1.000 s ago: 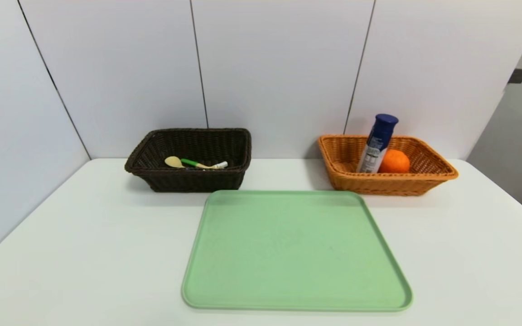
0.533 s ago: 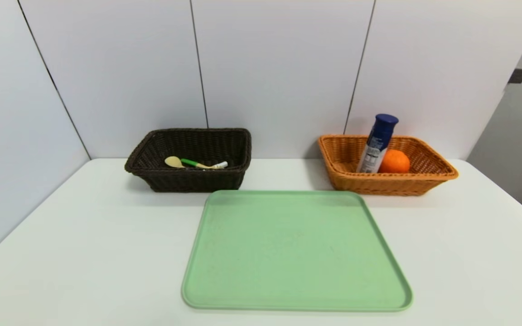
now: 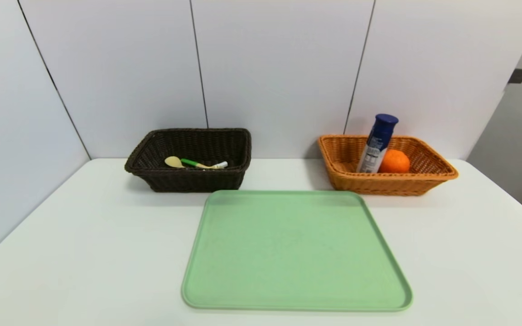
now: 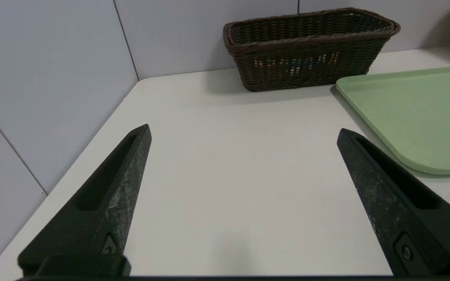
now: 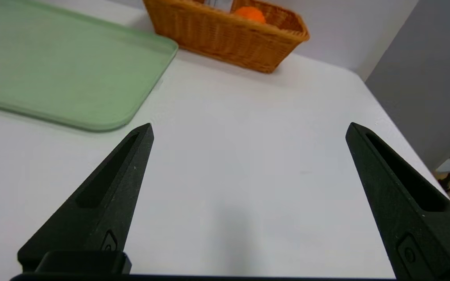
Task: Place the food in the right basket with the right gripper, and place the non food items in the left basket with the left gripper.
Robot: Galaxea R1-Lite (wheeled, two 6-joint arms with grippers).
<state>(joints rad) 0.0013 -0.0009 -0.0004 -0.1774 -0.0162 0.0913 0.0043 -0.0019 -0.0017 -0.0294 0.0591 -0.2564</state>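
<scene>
Resting in the right basket (image 3: 428, 174) are the bottle (image 3: 375, 146) and orange (image 3: 394, 161); utensils (image 3: 195, 163) lie in the left basket (image 3: 184, 179). Both the left gripper (image 4: 244, 132) and right gripper (image 5: 249, 130) hover low over the surface (image 3: 84, 253), jaws released.

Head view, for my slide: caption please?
Sorting done: bottle and orange in tan basket, utensils in dark basket.

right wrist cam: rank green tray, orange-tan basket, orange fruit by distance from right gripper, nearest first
From the open right gripper:
1. Green tray, closest, on the white table toward the robot's left.
2. Orange-tan basket, beyond the tray's corner, by the wall.
3. Orange fruit, farthest, inside that basket.
</scene>
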